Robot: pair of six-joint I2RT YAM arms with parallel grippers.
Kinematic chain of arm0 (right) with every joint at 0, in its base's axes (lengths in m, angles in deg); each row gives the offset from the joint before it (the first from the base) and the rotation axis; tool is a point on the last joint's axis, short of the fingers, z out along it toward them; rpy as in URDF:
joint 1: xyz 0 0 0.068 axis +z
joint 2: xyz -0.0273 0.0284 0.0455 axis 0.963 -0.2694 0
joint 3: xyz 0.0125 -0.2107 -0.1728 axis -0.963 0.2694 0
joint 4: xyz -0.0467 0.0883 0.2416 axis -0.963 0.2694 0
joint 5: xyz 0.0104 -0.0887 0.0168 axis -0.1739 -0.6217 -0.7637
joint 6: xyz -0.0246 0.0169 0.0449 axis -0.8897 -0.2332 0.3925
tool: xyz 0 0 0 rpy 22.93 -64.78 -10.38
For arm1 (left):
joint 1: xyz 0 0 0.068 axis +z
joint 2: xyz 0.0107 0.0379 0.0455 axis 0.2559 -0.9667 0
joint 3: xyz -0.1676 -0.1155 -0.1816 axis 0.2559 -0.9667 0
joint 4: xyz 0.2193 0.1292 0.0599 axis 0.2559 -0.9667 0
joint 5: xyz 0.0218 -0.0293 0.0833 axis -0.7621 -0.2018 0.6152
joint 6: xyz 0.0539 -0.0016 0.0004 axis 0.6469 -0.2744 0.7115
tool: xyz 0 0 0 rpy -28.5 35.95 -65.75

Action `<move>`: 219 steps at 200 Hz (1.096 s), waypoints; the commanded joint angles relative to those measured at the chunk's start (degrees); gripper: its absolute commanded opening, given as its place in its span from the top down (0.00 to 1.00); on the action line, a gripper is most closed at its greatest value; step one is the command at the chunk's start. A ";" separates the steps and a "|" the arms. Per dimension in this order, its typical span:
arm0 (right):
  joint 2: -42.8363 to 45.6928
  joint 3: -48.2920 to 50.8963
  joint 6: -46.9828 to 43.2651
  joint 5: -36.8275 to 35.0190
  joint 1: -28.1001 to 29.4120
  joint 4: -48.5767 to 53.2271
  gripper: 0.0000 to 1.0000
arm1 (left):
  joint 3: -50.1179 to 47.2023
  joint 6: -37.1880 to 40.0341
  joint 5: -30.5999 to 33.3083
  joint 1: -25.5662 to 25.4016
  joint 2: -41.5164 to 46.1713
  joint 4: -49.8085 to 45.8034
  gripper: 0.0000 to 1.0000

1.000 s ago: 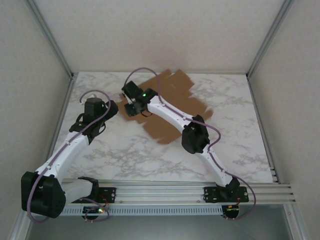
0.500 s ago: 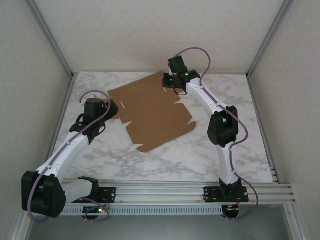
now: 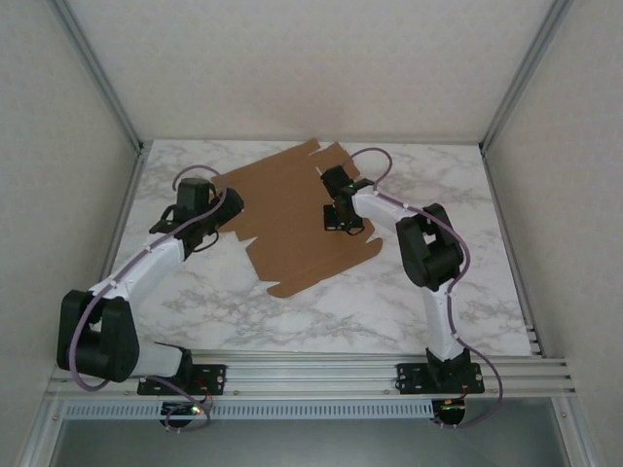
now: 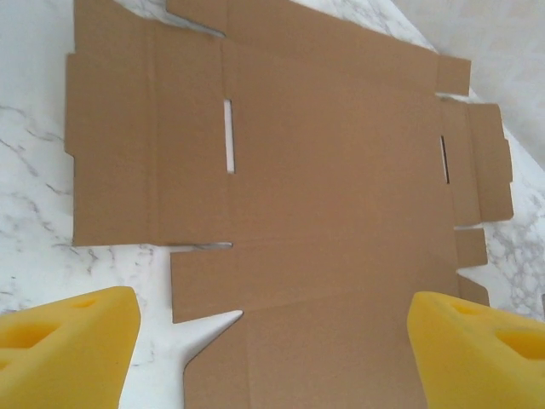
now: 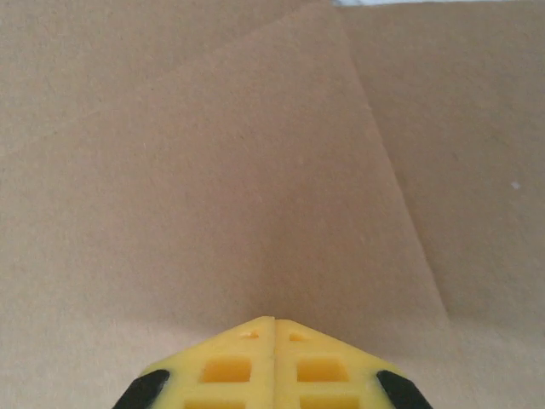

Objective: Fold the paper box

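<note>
Paper box (image 3: 292, 222), a die-cut sheet of plain brown cardboard, lies flat and unfolded on the marble table (image 3: 321, 302), toward the far side and turned at an angle. No flap looks raised in the overhead view, so the folding seems to be at its very start.

Right gripper (image 3: 341, 218) points down over the right part of the sheet. In its wrist view, the yellow fingertips of the right gripper (image 5: 274, 324) are pressed together with nothing between them, very close to the cardboard beside a crease; contact cannot be told.

Left gripper (image 3: 226, 208) hovers at the sheet's left edge, its jaws spread wide and empty (image 4: 272, 298).

The next move likely calls for the right tip to pin the panel while the left takes a side flap and lifts it along its crease.
</note>
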 commanded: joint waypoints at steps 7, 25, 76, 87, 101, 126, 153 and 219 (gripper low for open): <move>3.38 7.82 3.70 0.05 -0.57 -2.39 1.00 | 0.84 -1.25 -3.76 -2.71 -3.51 1.47 0.20; 6.18 12.97 6.97 1.78 -0.58 -5.00 1.00 | 0.77 -1.88 -4.83 -5.38 -6.63 2.33 0.25; 13.33 25.24 13.86 6.94 -0.33 -12.02 1.00 | 0.32 -4.54 -5.56 -10.20 -16.89 6.24 0.62; 14.21 26.25 13.42 5.11 0.14 -11.88 1.00 | 0.80 -4.82 -5.99 -10.56 -19.30 6.81 0.71; 14.94 27.36 12.27 1.91 0.75 -11.28 1.00 | 1.65 -5.77 -6.95 -10.95 -22.52 7.05 0.83; 15.21 29.14 11.62 3.03 1.61 -11.03 1.00 | 4.25 -5.66 -4.65 -12.14 -26.78 5.43 0.96; 16.24 30.82 10.46 3.84 5.57 -10.78 1.00 | 7.44 -5.07 -1.14 -12.28 -29.83 2.78 1.00; 18.50 33.79 10.30 16.30 16.35 -17.35 1.00 | 15.65 -1.12 -1.62 -12.20 -35.85 -0.03 1.00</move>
